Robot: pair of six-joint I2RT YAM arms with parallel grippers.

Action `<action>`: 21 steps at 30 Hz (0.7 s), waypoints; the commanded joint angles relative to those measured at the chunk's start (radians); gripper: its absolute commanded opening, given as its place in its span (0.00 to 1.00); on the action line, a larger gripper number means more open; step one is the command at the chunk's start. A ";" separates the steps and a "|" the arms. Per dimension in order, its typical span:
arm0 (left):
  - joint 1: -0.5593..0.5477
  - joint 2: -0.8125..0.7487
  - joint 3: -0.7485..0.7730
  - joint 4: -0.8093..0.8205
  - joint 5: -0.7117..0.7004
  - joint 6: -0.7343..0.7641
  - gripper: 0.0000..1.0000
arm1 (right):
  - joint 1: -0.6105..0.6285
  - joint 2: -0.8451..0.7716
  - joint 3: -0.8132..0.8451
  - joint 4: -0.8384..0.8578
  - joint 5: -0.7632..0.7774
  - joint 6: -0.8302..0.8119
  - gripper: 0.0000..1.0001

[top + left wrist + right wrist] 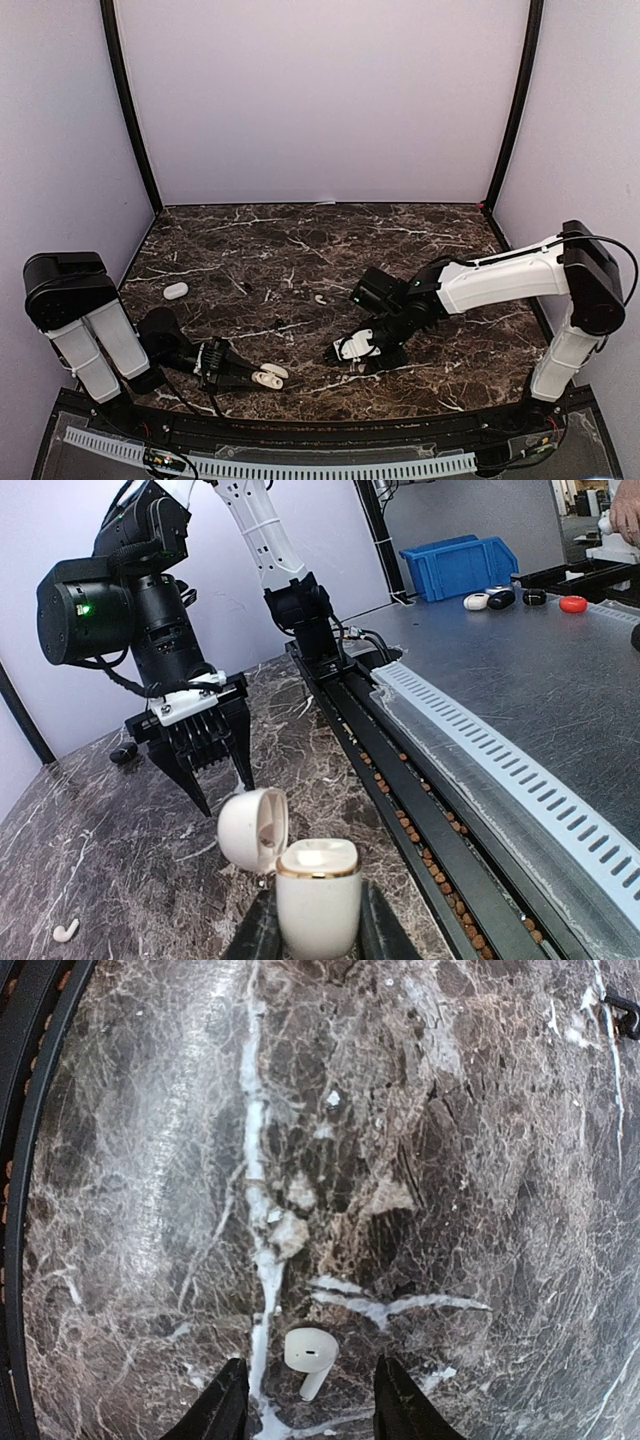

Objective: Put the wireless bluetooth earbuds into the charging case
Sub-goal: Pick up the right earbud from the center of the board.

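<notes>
Dark marble table (300, 240), veined white, carries everything. Over it the right gripper (310, 1368) points down with its fingers partly apart, straddling one earbud (309, 1350) that lies flat on the stone and touches neither finger. The left gripper (318, 925) is clamped on the white charging case (318, 892), which stands upright with its lid (253, 828) swung open towards the right gripper just beyond. A second earbud (320, 299) lies farther back, and a white oval object (176, 290) sits well to the left.

We log left pincer (258, 379) clasping white charging case (270, 377) near bench (300, 240) front edge, right pincer (338, 354) low over marble, white oval piece (176, 290) lying apart at left
</notes>
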 commanded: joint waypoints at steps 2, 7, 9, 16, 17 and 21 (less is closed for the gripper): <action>-0.005 -0.009 -0.011 0.218 0.001 -0.002 0.00 | 0.010 0.035 0.039 -0.014 0.041 -0.028 0.41; -0.005 -0.010 -0.010 0.218 -0.001 -0.007 0.00 | 0.010 0.057 0.051 -0.020 0.054 -0.037 0.39; -0.005 -0.009 -0.010 0.218 -0.001 -0.008 0.00 | 0.009 0.064 0.056 -0.020 0.047 -0.037 0.37; -0.006 -0.010 -0.010 0.218 -0.006 -0.014 0.00 | 0.009 0.096 0.090 -0.055 0.021 -0.037 0.28; -0.005 -0.010 -0.009 0.218 -0.006 -0.014 0.00 | 0.010 0.099 0.092 -0.059 0.019 -0.035 0.27; -0.005 -0.010 -0.009 0.218 -0.010 -0.015 0.00 | 0.010 0.107 0.094 -0.073 0.013 -0.035 0.26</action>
